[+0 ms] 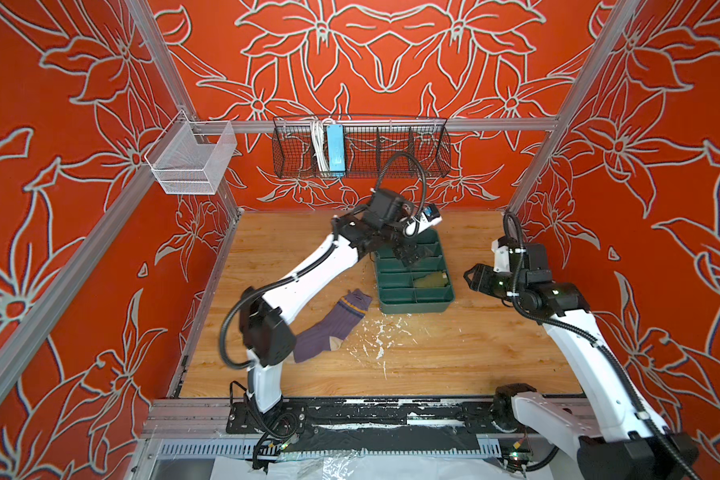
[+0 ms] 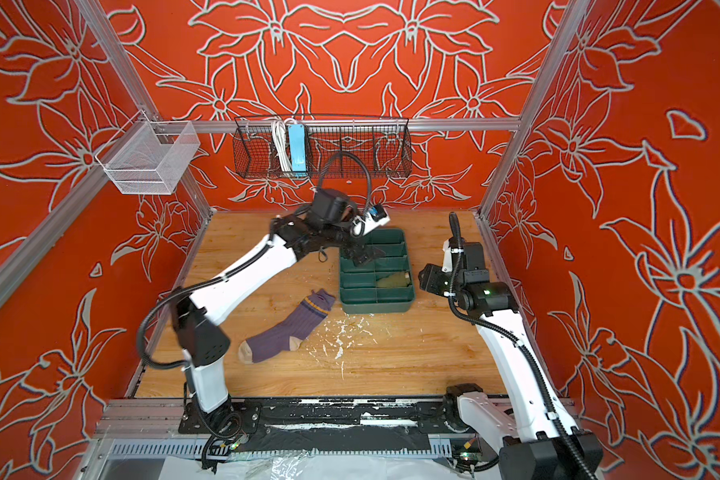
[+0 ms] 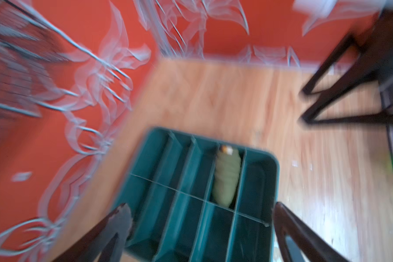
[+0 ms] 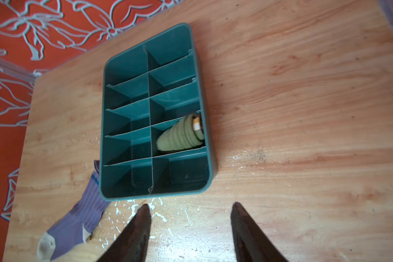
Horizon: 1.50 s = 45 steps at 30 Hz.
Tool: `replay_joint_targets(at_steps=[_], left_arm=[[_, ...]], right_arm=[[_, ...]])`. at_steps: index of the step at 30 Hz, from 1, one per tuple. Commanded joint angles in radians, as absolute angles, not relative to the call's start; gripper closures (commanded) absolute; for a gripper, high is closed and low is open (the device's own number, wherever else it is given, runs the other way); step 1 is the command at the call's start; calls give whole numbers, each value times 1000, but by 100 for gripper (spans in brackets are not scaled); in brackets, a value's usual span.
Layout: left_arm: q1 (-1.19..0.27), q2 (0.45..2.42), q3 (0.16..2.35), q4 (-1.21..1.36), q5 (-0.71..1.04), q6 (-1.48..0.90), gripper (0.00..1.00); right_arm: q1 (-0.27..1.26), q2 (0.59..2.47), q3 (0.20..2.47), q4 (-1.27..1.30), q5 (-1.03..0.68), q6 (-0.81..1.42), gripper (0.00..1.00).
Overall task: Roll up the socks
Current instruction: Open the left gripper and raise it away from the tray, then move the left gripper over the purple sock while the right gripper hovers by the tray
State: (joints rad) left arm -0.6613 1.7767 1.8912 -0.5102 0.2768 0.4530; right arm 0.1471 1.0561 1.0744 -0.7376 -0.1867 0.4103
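Right wrist view: found the olive green sock (image 4: 178,136) rolled into a tight bundle inside the teal divided tray (image 4: 123,65), in a compartment at centre frame against the tray's right wall. Found the purple sock (image 4: 77,222) unrolled and flat on the wooden table (image 4: 304,113) at lower left, cuff just beside the tray's corner. Saw the right gripper (image 4: 190,204) at the bottom edge, jaws apart, clamped on nothing, over bare table. Left wrist view, blurred: saw the left gripper (image 3: 200,205) spread wide above the tray, empty. In both top views, placed that gripper over the tray's upper half, mid-frame.
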Motion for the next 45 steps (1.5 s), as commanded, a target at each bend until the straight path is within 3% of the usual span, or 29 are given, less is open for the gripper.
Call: replay_joint_targets(at_steps=[1, 8, 11, 21, 25, 31, 39, 45], left_arm=[[-616, 1621, 1721, -308, 194, 263, 3], [-515, 1207, 1174, 26, -131, -44, 3], [-503, 1074, 1022, 51, -136, -74, 3], [-486, 882, 826, -77, -111, -265, 3], [-477, 901, 811, -87, -106, -260, 3], [-468, 1103, 884, -109, -139, -308, 3], [-460, 1317, 1150, -286, -137, -341, 3], [-453, 1400, 1259, -447, -259, -352, 3]], right_arm=[[216, 1143, 1136, -748, -146, 364, 45], [298, 1390, 1220, -689, -70, 360, 58], [299, 1469, 1213, -653, -11, 348, 59], [296, 1713, 1227, -551, 11, 354, 58], [297, 1795, 1239, -516, -9, 359, 57], [295, 1891, 1283, -506, 2, 331, 54], [297, 1647, 1389, -592, -54, 278, 37], [282, 1494, 1314, -575, 76, 193, 23]])
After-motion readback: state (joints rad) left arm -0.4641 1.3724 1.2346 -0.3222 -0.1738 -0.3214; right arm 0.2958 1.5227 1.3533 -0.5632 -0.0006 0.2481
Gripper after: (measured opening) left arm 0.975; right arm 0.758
